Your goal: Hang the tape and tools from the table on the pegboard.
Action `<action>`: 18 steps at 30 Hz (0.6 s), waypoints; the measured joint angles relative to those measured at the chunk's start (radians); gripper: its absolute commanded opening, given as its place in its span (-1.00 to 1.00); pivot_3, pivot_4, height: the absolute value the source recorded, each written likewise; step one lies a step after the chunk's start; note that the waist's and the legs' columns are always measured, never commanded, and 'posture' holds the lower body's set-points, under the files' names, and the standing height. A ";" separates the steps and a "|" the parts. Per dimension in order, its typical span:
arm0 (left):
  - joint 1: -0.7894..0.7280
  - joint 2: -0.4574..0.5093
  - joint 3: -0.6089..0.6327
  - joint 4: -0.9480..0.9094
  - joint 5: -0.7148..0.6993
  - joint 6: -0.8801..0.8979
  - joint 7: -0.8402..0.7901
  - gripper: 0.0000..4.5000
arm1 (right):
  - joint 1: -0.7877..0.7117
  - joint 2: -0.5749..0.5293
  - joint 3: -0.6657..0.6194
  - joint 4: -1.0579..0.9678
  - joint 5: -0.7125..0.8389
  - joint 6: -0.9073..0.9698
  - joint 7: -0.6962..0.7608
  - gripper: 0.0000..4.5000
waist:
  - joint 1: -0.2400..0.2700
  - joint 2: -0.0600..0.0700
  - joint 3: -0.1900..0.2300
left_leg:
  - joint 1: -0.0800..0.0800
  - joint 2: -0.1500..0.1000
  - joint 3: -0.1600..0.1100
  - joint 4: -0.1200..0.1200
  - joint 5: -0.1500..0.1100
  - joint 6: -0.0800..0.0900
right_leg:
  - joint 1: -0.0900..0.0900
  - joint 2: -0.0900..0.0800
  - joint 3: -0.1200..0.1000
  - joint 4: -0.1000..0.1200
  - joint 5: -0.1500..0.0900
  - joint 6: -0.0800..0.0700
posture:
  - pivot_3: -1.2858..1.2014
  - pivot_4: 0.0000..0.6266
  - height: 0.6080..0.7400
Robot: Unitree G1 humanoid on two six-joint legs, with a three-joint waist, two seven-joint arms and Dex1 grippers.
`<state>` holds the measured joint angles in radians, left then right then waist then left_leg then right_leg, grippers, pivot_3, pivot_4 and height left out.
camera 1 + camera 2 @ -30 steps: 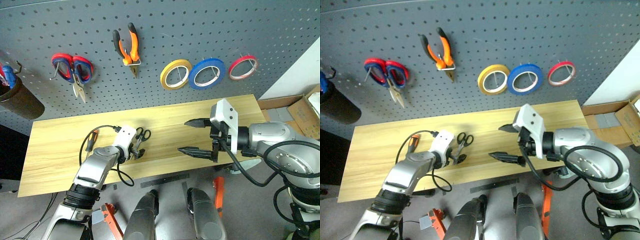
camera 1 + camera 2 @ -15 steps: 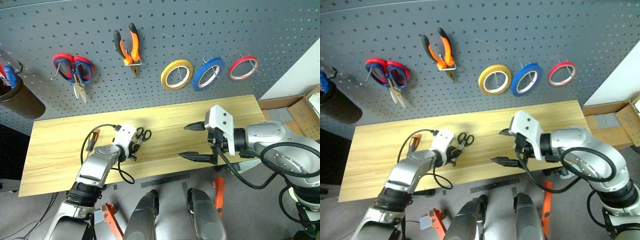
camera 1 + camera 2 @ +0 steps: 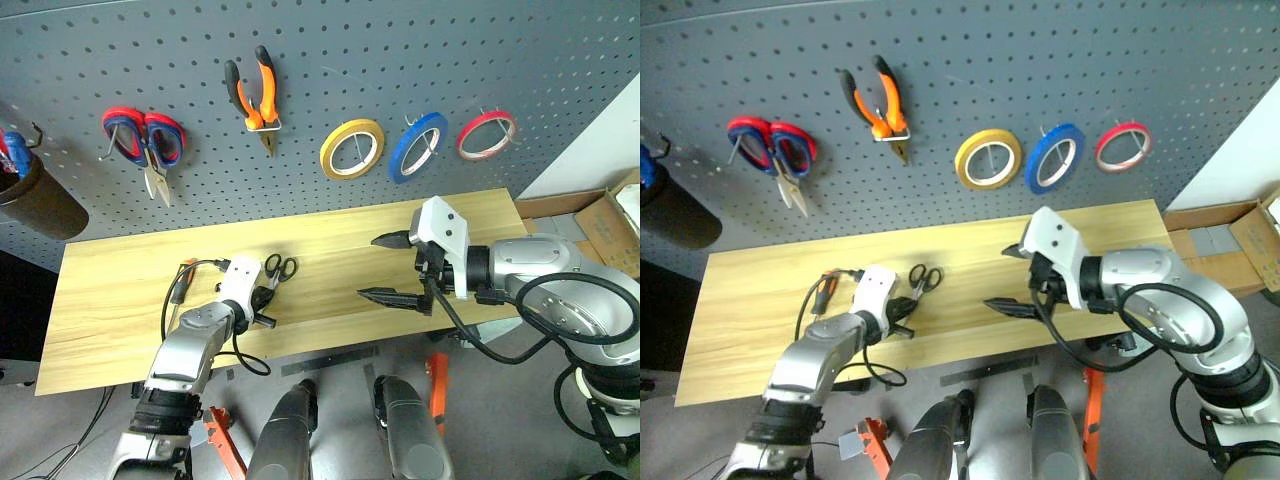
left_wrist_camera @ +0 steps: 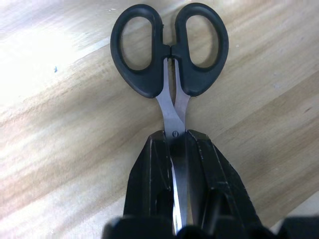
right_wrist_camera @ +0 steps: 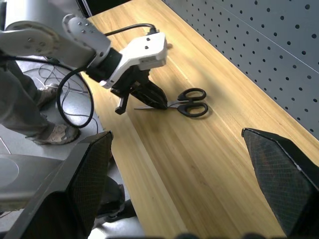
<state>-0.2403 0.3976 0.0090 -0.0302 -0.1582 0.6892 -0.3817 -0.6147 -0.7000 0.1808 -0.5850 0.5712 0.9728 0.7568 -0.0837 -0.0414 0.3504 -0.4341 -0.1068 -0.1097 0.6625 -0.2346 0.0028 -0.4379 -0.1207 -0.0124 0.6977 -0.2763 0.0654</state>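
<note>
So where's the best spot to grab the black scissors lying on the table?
Grip the closed blades at the pivot of the black scissors, coming from the tip end. They lie flat on the table, and this leaves both handle loops free for a hook.

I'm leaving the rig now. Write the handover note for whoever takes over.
Left gripper: shut on the black scissors, by the blades, scissors flat on the table.
Right gripper: open, empty, above the table.
Done: pliers and blue tape hang on the pegboard.
Left: lift and hang the black scissors; then the screwdriver, on the table left of the left gripper.
</note>
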 measured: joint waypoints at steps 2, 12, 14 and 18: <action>0.037 -0.007 0.047 -0.063 -0.017 -0.059 0.001 -0.96 | -0.003 0.003 -0.003 0.001 -0.001 -0.012 0.002 1.00 | 0.001 0.000 0.000 | 0.000 0.000 0.000 0.000 0.000 0.000 | 0.000 0.000 0.000 0.000 0.000 0.000 | -0.11 -0.02 1.00; 0.242 -0.012 0.199 -0.382 -0.055 -0.219 0.044 -0.96 | 0.005 0.002 -0.047 0.041 -0.019 -0.233 0.098 1.00 | 0.002 -0.003 -0.007 | 0.000 0.000 0.001 0.000 0.000 0.000 | 0.000 0.000 0.000 -0.001 0.000 0.000 | -0.06 -0.22 1.00; 0.273 -0.030 0.214 -0.431 -0.047 -0.243 0.073 -0.96 | -0.001 0.005 -0.062 0.060 0.012 -0.246 0.140 1.00 | 0.004 -0.004 -0.013 | 0.000 0.000 0.001 0.000 0.000 0.000 | 0.000 0.000 -0.001 -0.001 0.000 0.000 | -0.05 -0.29 1.00; 0.296 -0.051 0.251 -0.505 -0.007 -0.309 0.144 -0.96 | -0.028 0.010 -0.080 0.119 0.031 -0.314 0.209 1.00 | 0.010 -0.005 -0.046 | 0.000 0.000 0.001 0.000 0.000 0.000 | 0.001 0.000 -0.001 -0.001 0.000 0.000 | -0.03 -0.39 1.00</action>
<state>0.0554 0.3463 0.2595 -0.5350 -0.1656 0.3800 -0.2379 -0.6425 -0.6896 0.1003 -0.4658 0.6024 0.6590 0.9658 -0.0742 -0.0464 0.3049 -0.4340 -0.1070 -0.1090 0.6622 -0.2346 0.0028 -0.4371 -0.1203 -0.0136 0.6964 -0.2760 0.0656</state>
